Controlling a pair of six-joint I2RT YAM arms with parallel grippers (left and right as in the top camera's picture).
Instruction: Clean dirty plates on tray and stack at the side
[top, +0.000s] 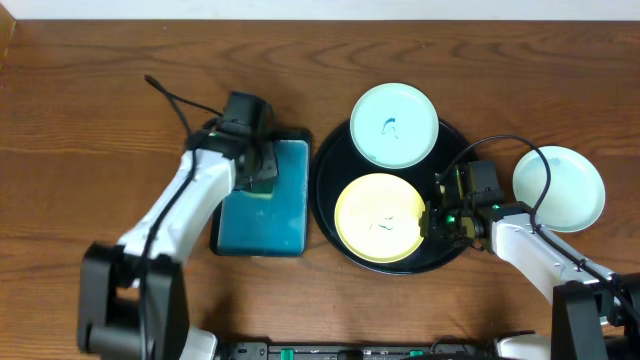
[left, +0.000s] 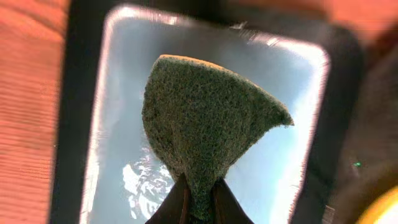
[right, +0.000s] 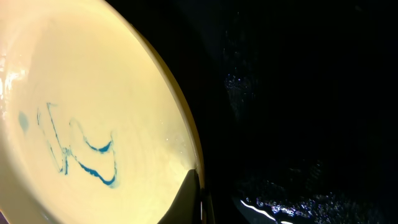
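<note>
Plates (top: 392, 125) sit two on the round tray (top: 328, 172), one aside on the desk (top: 100, 100), while my right pincer (right: 196, 193) pinches shut on the rim of the yellow plate (top: 380, 217), seemingly steadying it, and my left pincer (left: 199, 204), clamped on a sponge (left: 205, 118), hangs over the small tray (top: 270, 215), presumably wetting it.

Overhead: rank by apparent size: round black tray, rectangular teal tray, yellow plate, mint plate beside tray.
1. round black tray
2. rectangular teal tray
3. yellow plate and mint plate beside tray: look alike, unranked
</note>
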